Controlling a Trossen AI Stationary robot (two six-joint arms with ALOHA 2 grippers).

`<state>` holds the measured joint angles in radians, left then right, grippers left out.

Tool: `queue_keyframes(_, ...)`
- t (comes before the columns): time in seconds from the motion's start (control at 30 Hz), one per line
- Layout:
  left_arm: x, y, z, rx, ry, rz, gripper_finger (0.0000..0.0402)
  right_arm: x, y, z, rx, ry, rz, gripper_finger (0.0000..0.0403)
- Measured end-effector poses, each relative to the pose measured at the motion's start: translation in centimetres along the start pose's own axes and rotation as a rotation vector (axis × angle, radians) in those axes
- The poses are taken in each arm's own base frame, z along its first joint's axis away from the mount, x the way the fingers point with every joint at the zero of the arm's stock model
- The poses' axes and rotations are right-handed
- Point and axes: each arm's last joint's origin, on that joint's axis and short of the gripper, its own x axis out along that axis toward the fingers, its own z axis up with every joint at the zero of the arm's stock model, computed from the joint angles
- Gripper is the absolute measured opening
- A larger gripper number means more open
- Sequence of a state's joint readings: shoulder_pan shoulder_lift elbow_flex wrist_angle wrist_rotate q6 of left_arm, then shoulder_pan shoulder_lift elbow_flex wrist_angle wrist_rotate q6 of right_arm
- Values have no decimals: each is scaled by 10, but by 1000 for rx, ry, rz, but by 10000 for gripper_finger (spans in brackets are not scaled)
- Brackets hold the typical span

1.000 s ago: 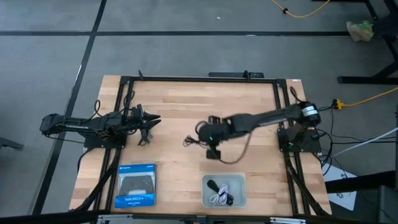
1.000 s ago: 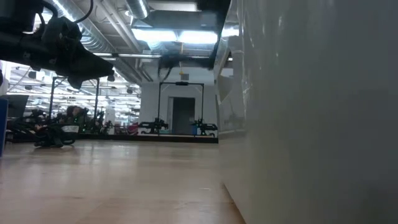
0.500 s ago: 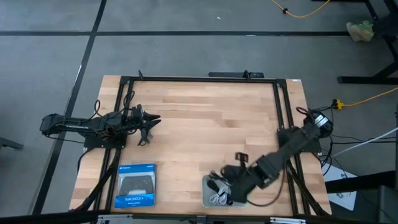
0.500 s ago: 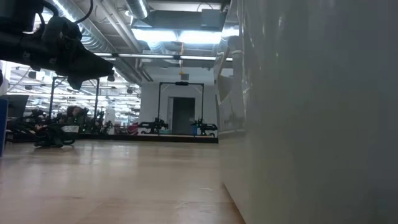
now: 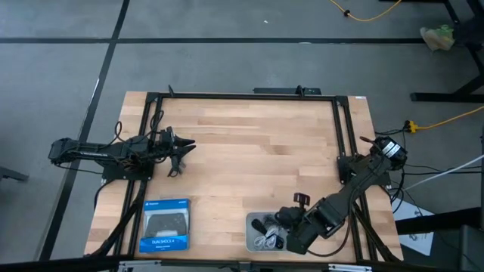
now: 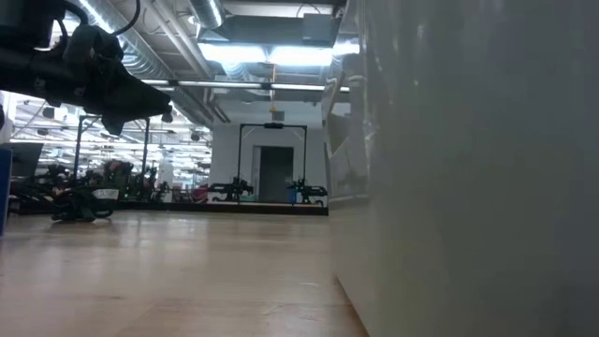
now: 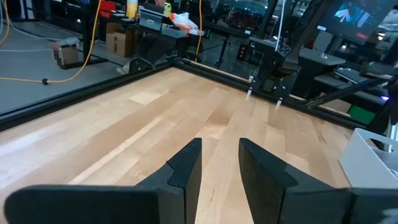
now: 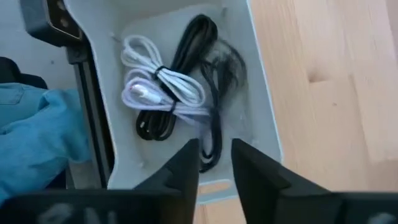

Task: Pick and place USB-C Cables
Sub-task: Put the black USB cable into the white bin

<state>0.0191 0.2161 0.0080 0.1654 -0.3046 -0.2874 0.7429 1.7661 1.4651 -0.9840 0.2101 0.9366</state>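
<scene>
Hovering right over the grey tray (image 5: 253, 221) at the table's (image 5: 242, 143) front edge, the right gripper (image 8: 214, 163) has its fingers slightly apart, nothing between them. USB-C Cables (image 8: 171, 93), white and black bundles, lie piled inside the tray. Left gripper (image 7: 219, 163) waits near the table's left side, fingers slightly apart, with a blue box (image 5: 165, 224) in front.

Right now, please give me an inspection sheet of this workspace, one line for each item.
Surface: wooden table, bare in the middle.
Job's things: USB-C cables, white and black bundles, lying in the grey bin.
Clutter: blue box near the front left.
Grippers: right tool above the bin, fingers slightly apart, holding nothing; left tool slightly open, empty, at the left edge.
Cables: yellow cord on the floor.
Surroundings: blue cloth beside the bin.
</scene>
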Motion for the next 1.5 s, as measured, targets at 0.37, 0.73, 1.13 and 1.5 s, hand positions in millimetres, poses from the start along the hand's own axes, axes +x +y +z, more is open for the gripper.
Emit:
queue_keyframes(0.37,0,0,0,0,0,1,99,-1,-5,9,-115,-70,-28,124)
queue_keyframes(0.73,0,0,0,1,0,1,99,-25,-39,25,-107,-167,-168,125)
queue_keyframes(1.13,0,2,-7,28,75,24,99,-15,-114,4,0,-340,74,126)
queue_keyframes(1.5,-1,3,-10,-64,97,36,99,-17,-161,-49,-33,-535,205,126)
